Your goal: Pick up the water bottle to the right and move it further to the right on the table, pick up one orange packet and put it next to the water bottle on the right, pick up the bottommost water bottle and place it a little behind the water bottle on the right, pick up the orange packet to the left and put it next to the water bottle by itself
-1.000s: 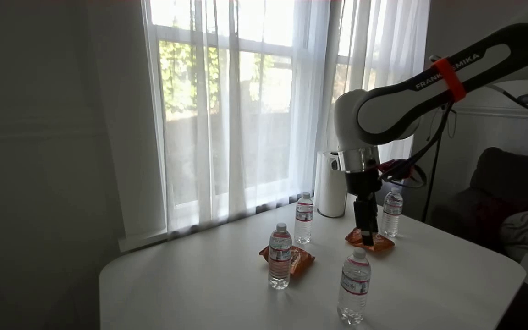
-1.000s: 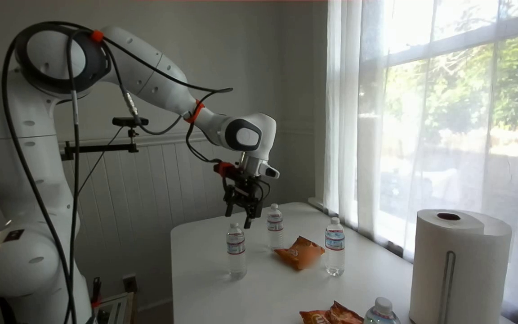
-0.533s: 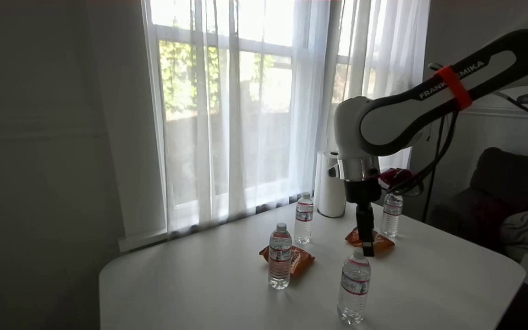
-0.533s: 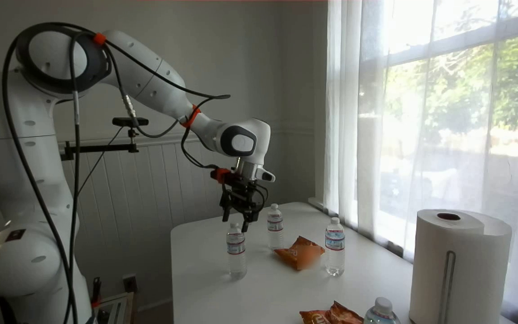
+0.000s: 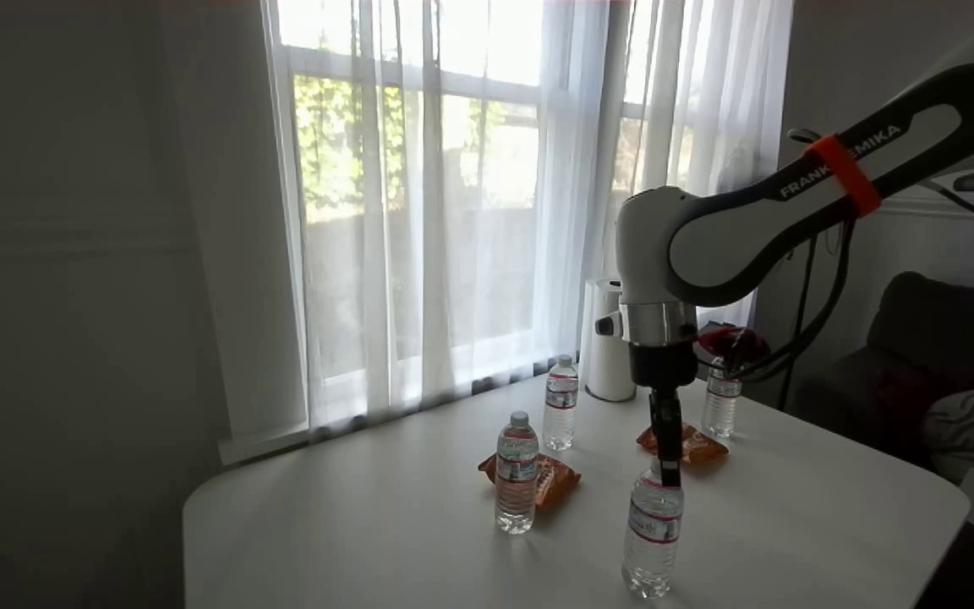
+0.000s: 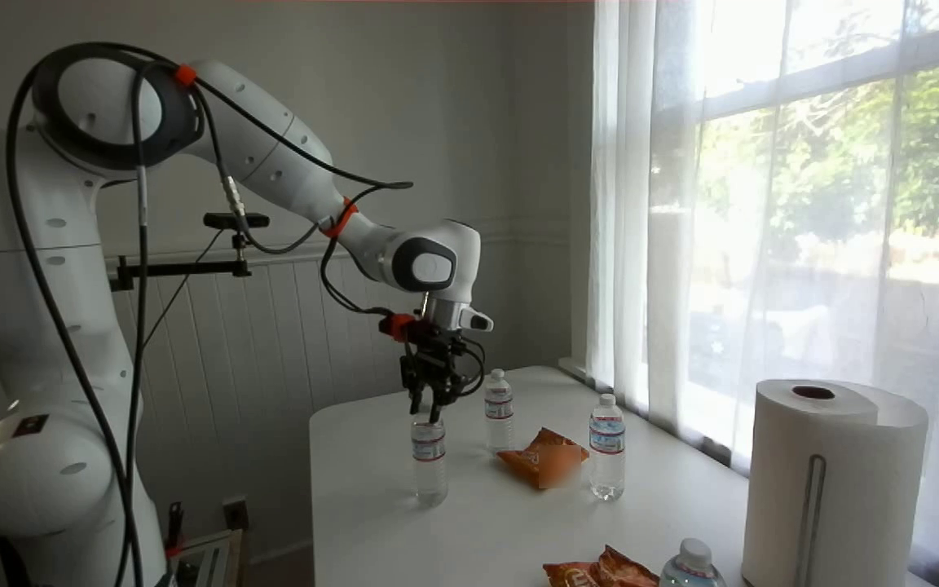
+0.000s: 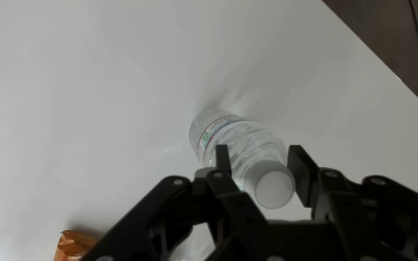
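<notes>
In an exterior view: hand [image 5: 669, 474] points down at the top of the nearest water bottle [image 5: 652, 545], which stands upright on the white worktop [image 5: 343, 541]. Left bottle [image 5: 516, 486] well apart from it, one orange packet [image 5: 561, 484] just behind, partly masked. Far bottle [image 5: 560, 406] beyond those. Other packet [image 5: 698, 448] lies beyond the hand, partly covered by it; right bottle [image 5: 720, 410] just beside that packet.

In an exterior view: hand directly above the nearest water bottle [image 6: 429, 465], one finger to each side of its top, cap masked. First packet [image 6: 539, 461] to the right, well apart from the hand, between left and far bottles. Other packet and right bottle cut off at the lower edge; paper towel roll [image 6: 832, 489] upright at right.

Wrist view: bottle sits between the fingers [image 7: 224, 159]. White cap [image 7: 275, 189] close against the right finger in this view; gap showing between cap and left finger. Fingers stand partway apart; cannot tell whether they press on the bottle. Corner of an orange packet [image 7: 72, 247] at lower left, clear of the hand's grasp.
</notes>
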{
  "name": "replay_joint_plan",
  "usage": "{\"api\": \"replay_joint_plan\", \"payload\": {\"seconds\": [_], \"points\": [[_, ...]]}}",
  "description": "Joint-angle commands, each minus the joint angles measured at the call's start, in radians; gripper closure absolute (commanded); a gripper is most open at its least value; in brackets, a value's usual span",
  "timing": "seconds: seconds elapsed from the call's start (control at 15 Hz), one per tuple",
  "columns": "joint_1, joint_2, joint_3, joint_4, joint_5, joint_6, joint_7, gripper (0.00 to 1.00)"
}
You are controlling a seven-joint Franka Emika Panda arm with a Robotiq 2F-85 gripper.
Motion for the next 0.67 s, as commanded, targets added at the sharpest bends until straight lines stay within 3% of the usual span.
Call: {"api": "replay_joint_plan", "payload": {"seconds": [0.0, 0.13, 0.6], "points": [[0.007, -0.038, 0.006, -0.043, 0.019, 0.045, -0.046, 0.85], [0.008, -0.032, 0.007, -0.038, 0.015, 0.048, -0.055, 0.91], [0.002, -0.025, 0.001, -0.023, -0.002, 0.038, -0.064, 0.92]]}}
